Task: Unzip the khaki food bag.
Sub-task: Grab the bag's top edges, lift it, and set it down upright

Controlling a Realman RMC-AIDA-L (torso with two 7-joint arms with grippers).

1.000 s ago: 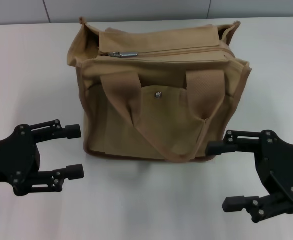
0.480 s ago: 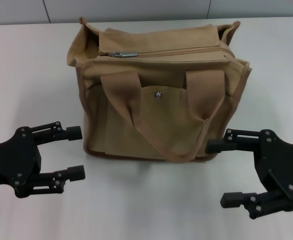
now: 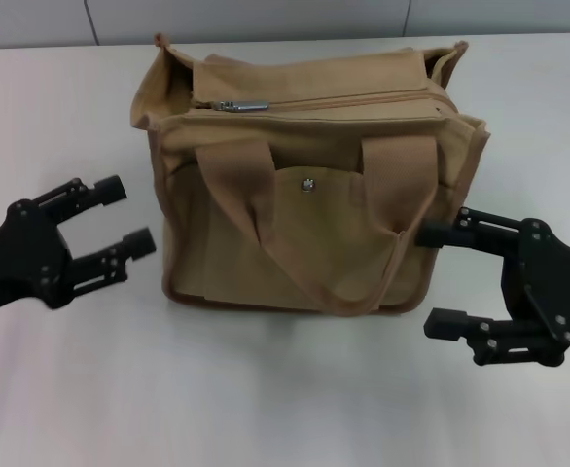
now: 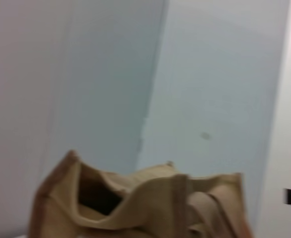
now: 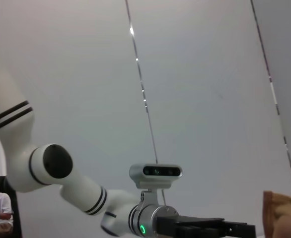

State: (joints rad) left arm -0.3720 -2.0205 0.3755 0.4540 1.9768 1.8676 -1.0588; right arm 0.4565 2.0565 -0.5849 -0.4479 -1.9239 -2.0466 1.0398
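Item: khaki food bag (image 3: 309, 185), upright at mid worktop (image 3: 61, 107), front pocket facing the robot.
Zipper: zipper pull (image 3: 241, 105) lies at the bag's left top end; track looks fully closed.
Handles: front handle (image 3: 314, 209) drooped over the snap (image 3: 308, 184) pocket.
Left pincer (image 3: 118, 216): released, fingers spread, just beside the bag's left wall, not touching.
Right pincer (image 3: 443, 277): released, fingers spread, near the bag's lower right corner; contact unclear.
Step, judged: approach only; nothing gripped, unzipping not begun.
Next move, judged: one pincer steadies the bag; the other rises to pinch the pull and draw it rightward.
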